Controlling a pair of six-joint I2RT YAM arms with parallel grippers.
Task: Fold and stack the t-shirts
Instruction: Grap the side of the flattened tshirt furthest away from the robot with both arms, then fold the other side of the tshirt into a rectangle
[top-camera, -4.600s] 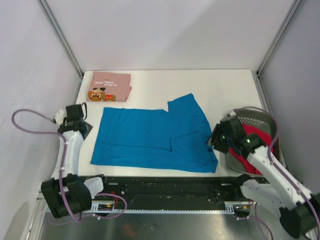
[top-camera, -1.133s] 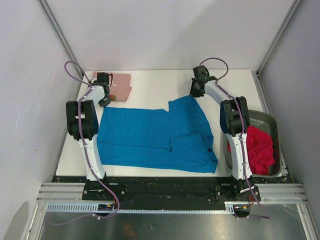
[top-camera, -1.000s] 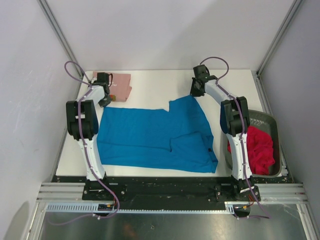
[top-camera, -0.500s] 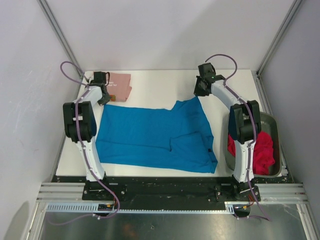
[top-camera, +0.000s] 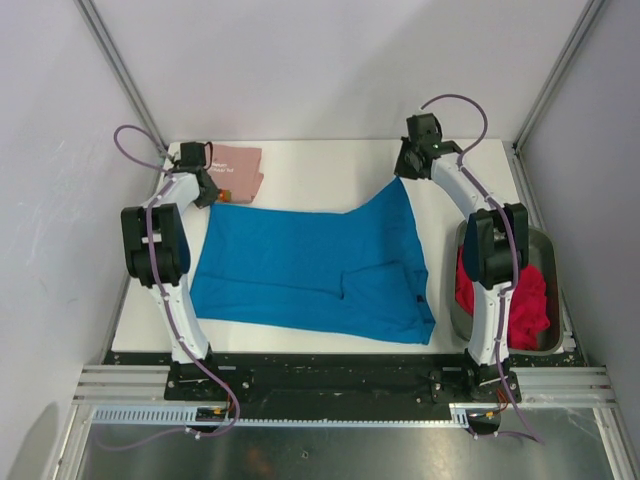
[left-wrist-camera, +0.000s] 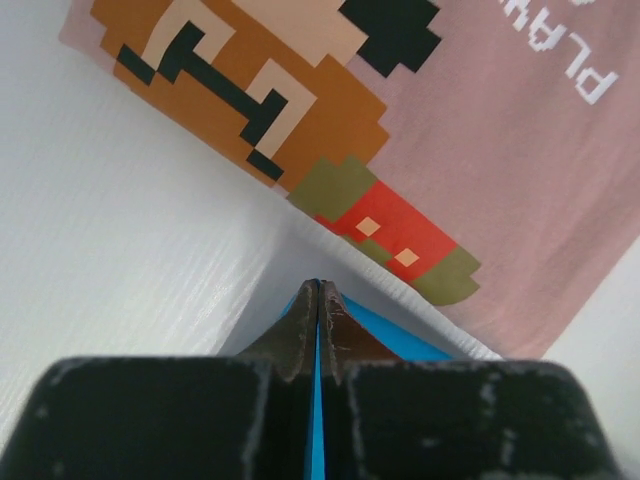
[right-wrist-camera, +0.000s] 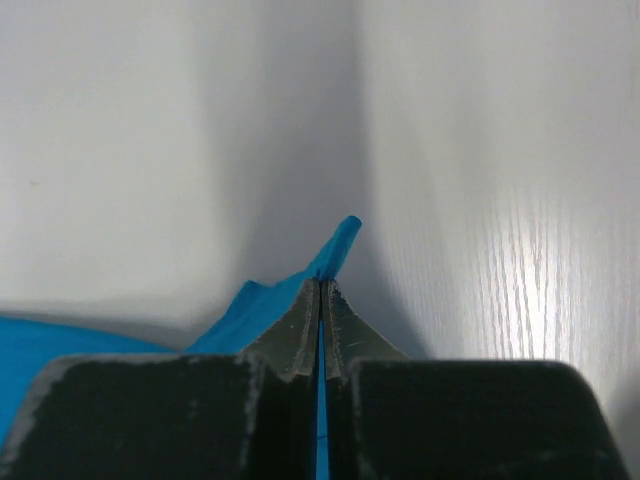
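The bright blue t-shirt (top-camera: 310, 265) lies spread across the table's middle, its far edge pulled taut between both arms. My left gripper (top-camera: 205, 195) is shut on its far left corner (left-wrist-camera: 400, 338), right beside the folded pink printed t-shirt (top-camera: 240, 165) (left-wrist-camera: 500, 150). In the left wrist view, blue cloth shows between the pinched tips of that gripper (left-wrist-camera: 319, 290). My right gripper (top-camera: 403, 172) is shut on the far right corner (right-wrist-camera: 270, 305), which pokes out past its tips (right-wrist-camera: 321, 285). The red t-shirt (top-camera: 520, 295) sits crumpled in the basket.
A dark grey basket (top-camera: 537, 240) stands at the table's right edge beside the right arm. The white back wall and metal frame posts rise just beyond both grippers. The arms' bases sit on the black rail at the near edge.
Both grippers have pulled the blue t-shirt's far corners toward the back. The right corner moved right and farther away, so the far edge now runs stretched.
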